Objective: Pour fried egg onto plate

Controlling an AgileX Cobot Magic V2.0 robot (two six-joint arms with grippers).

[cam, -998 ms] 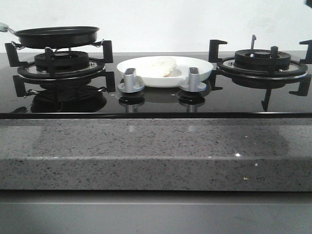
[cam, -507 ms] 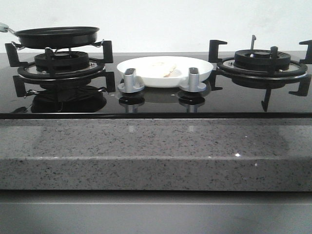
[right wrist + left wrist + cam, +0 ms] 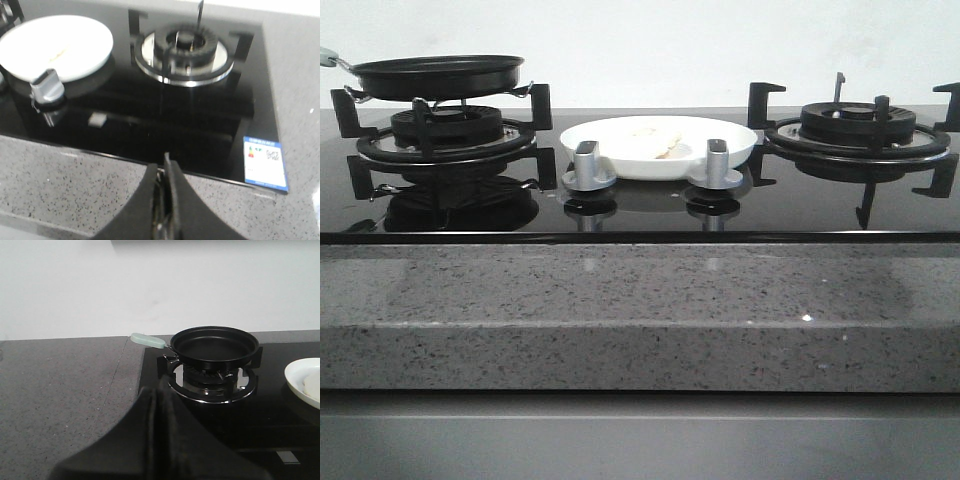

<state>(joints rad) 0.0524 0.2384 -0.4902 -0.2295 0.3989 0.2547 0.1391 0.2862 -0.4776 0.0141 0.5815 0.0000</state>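
Note:
The white plate rests on the black hob between the two burners, and the pale fried egg lies flat in it. The plate also fills a corner of the right wrist view, with the egg faint inside it, and its rim shows in the left wrist view. An empty black frying pan with a pale green handle sits on the left burner. My left gripper is shut and empty, back from the pan. Over the granite front edge my right gripper is shut and empty.
The right burner with its black grate stands bare. Two silver knobs stand in front of the plate. A grey speckled counter runs along the front and to the hob's left. A blue-white label sits on the glass.
The egg has settled lower and flatter in the plate than a second ago. Pan, plate and hob have not moved.

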